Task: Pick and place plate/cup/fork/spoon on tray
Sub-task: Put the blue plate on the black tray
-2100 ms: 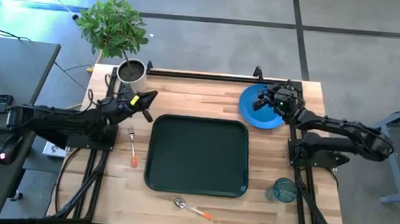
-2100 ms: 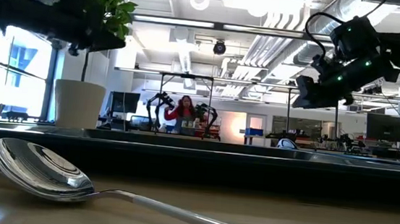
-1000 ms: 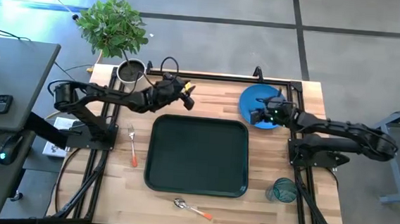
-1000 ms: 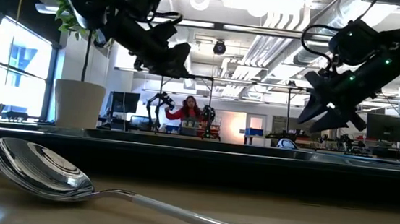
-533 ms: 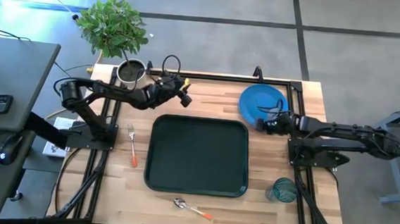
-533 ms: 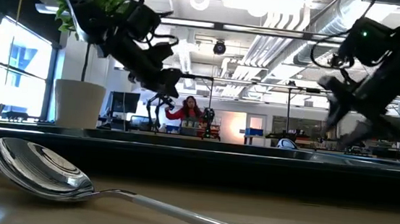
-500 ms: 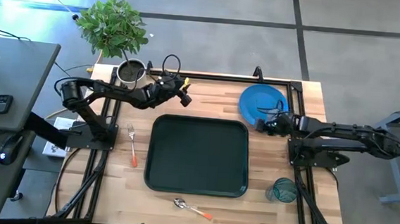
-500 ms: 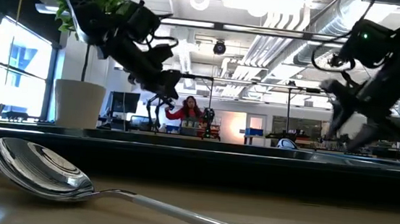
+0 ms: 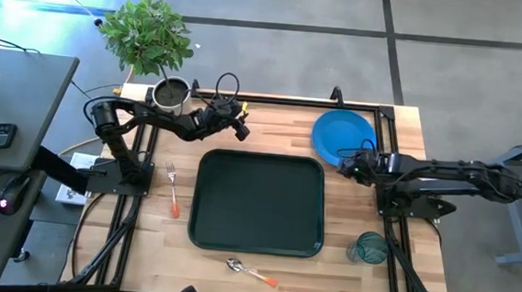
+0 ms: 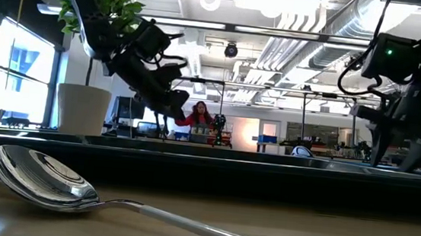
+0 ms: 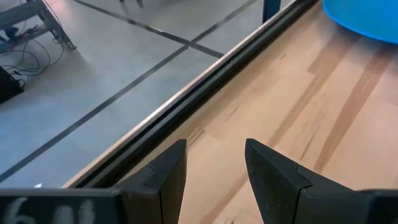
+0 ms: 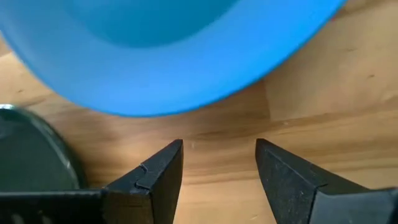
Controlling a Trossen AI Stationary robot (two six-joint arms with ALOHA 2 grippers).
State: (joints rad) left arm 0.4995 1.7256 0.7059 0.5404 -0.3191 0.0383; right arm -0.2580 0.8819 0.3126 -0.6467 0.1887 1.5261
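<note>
Blue plate [image 9: 344,137] lies unmarked beside the open right end effector [image 9: 341,166].

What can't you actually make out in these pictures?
- Fork: tines too small to tell apart in the high view; absent from the other views.
- Cup: high view only; contents unreadable.
- Plate: cut off by the right wrist picture's edge.
- Spoon: handle end cut off in the low view.
- Tray: low view shows only its rim.
</note>
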